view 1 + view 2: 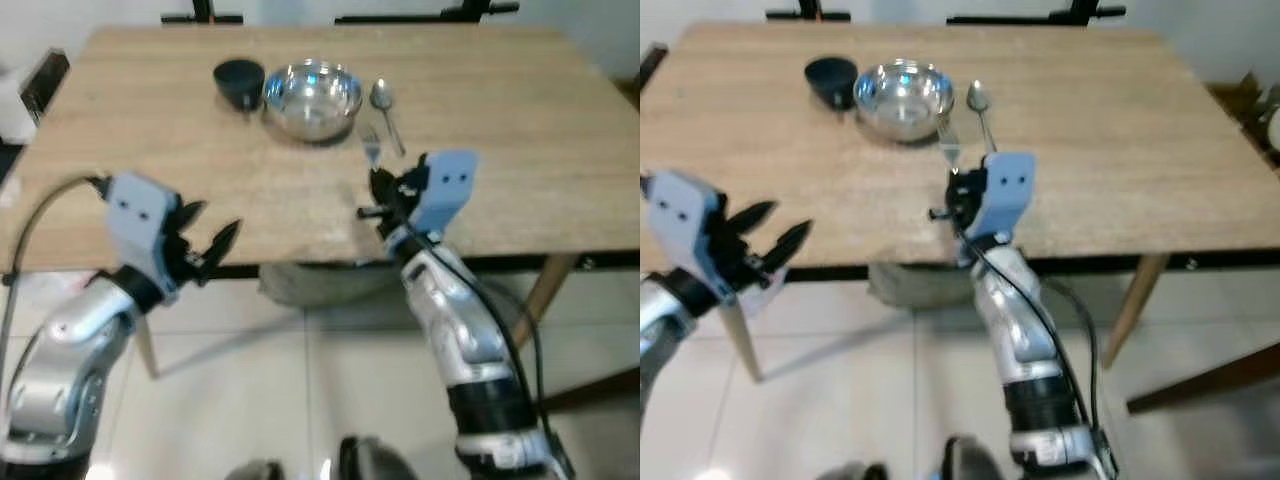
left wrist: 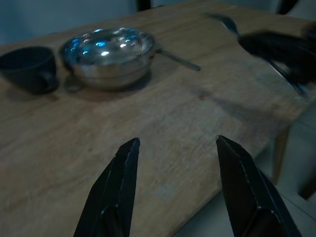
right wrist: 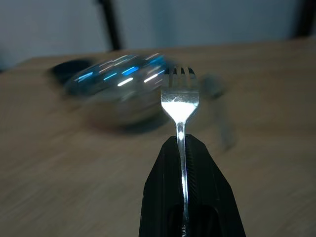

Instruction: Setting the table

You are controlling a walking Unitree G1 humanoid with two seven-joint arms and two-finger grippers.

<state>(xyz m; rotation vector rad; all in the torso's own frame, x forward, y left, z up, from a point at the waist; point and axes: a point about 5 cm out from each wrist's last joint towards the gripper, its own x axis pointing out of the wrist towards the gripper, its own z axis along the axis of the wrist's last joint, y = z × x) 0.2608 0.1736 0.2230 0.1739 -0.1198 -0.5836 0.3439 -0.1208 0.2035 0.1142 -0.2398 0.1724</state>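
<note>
a wooden table [image 1: 520, 120] is seen from above, with pale floor tiles [image 1: 300, 400] below its near edge. toward the far side of the table a steel bowl [image 1: 312, 97] is set, with a small dark cup [image 1: 239, 82] touching or just beside it on the robot's left and a spoon [image 1: 385, 108] lying just beside it on the right. the right gripper [image 1: 383, 186] is held over the near part of the table, its fingers pressed together on the handle of a fork [image 3: 180, 101]; the fork is pinched about level between them, tines pointing toward the bowl. whether the tines touch the tabletop cannot be judged, as the right wrist view is blurred there. the left gripper [image 1: 213, 242] is held at the table's near edge, its two fingers [image 2: 121, 182] spread apart with nothing between them.
</note>
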